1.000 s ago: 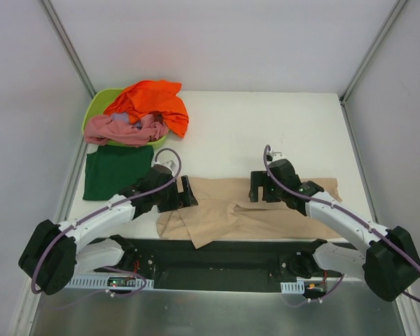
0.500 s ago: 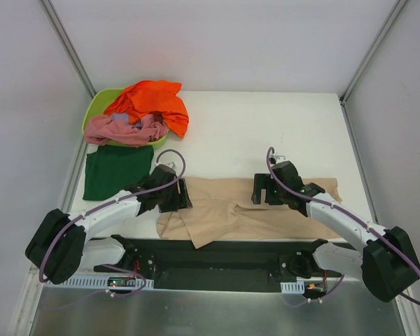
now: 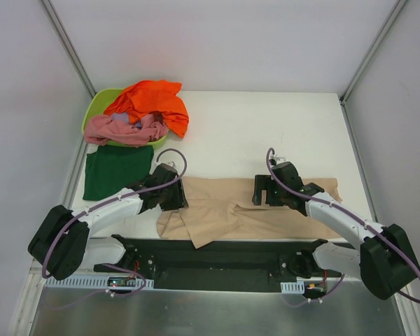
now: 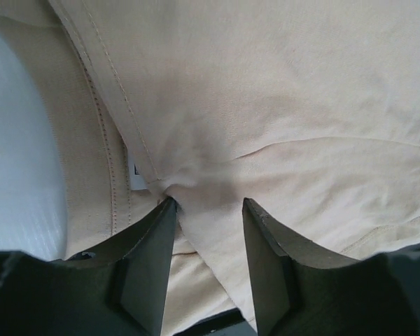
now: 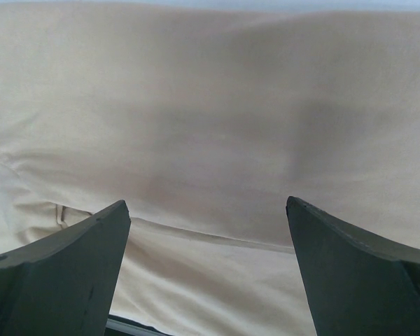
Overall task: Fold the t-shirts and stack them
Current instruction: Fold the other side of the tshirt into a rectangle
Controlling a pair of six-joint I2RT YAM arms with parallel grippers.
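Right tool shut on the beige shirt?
No, the right wrist view shows the right tool wide open over the beige t-shirt, with no cloth gathered in the gap.

Beneath the black left gripper [image 4: 207, 210], a plain beige t-shirt [image 4: 280, 91] is seen; beyond it, a dark green t-shirt [image 3: 115, 171], a pink t-shirt [image 3: 122, 131] and an orange t-shirt [image 3: 152, 101].

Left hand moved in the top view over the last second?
Yes. The left hand has drawn its fingers closer together over the beige shirt, beside the folded dark green shirt.
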